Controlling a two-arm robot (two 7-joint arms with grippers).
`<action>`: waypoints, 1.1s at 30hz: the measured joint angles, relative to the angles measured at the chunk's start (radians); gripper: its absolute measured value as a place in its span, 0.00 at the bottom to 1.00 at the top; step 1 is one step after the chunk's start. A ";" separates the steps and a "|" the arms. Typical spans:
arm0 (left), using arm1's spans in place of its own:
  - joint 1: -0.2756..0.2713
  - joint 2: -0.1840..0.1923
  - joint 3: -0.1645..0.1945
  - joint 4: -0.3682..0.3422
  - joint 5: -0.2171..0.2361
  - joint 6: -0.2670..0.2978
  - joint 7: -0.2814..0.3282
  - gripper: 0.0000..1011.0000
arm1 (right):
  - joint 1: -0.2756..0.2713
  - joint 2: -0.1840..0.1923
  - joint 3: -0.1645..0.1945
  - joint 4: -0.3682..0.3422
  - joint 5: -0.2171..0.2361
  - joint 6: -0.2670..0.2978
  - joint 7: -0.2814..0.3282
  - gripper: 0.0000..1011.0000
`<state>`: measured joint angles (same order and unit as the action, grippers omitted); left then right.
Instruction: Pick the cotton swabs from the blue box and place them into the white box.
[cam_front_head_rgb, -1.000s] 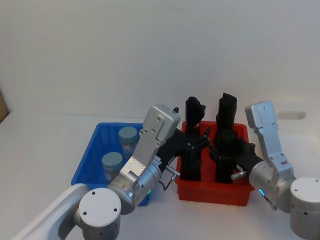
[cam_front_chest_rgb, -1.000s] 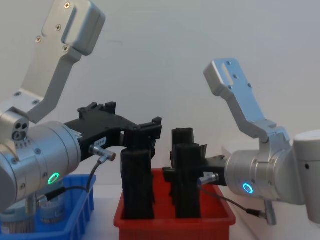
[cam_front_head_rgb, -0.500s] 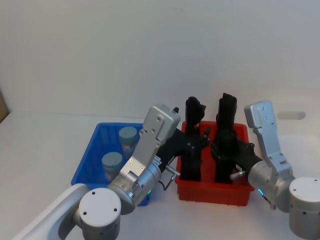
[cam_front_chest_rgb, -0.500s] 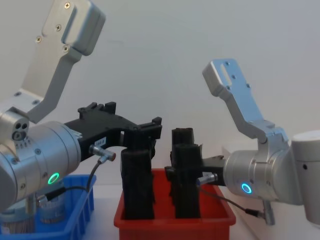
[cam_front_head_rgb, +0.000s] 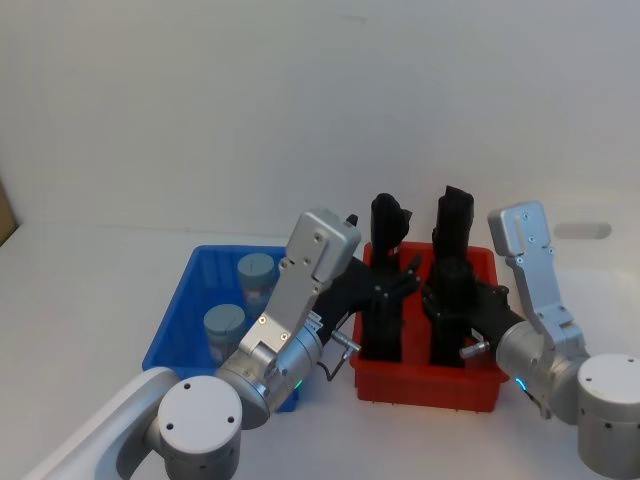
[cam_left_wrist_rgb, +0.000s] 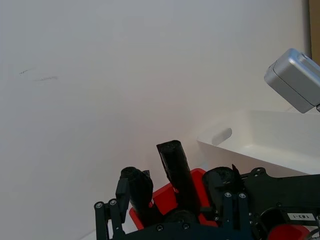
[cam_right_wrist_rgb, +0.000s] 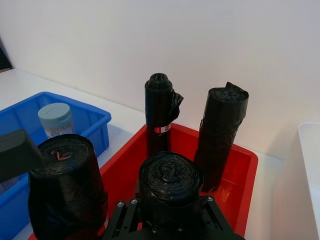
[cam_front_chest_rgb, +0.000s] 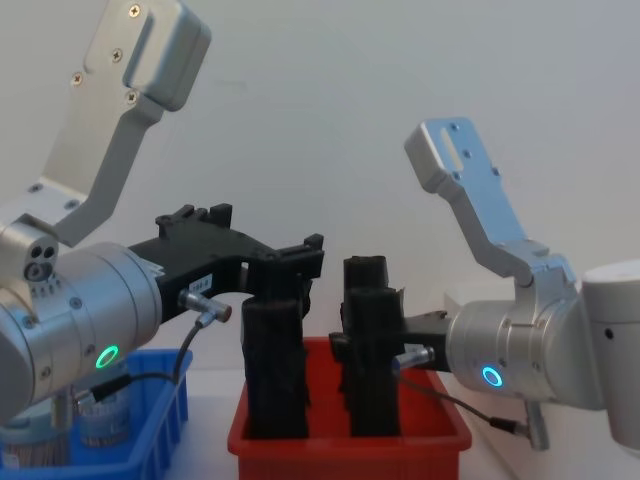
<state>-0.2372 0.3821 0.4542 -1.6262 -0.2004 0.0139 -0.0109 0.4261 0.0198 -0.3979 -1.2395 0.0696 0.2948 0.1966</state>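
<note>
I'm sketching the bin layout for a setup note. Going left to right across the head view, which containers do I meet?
blue box holding two tubs of cotton swabs → red bin of black rolls, with the left gripper and right gripper over it → white box, its rim

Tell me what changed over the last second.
The right arm barely moved, with the right end effector over the red bin. It closed on a black roll. The left end effector, the cotton swabs in the blue box and the black rolls stayed put.
</note>
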 joint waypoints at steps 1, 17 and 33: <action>0.000 0.000 0.000 0.000 0.000 0.000 0.000 0.99 | 0.000 0.000 0.000 0.000 0.000 0.000 0.000 0.41; 0.000 0.000 0.000 0.000 0.000 0.000 0.000 0.99 | 0.000 0.000 0.000 0.001 0.000 0.000 0.000 0.41; 0.000 0.000 0.000 0.000 0.000 0.000 0.000 0.99 | 0.000 0.000 0.000 0.001 0.000 0.000 0.000 0.41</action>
<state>-0.2372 0.3821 0.4542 -1.6262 -0.2004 0.0139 -0.0109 0.4264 0.0194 -0.3979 -1.2384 0.0696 0.2948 0.1966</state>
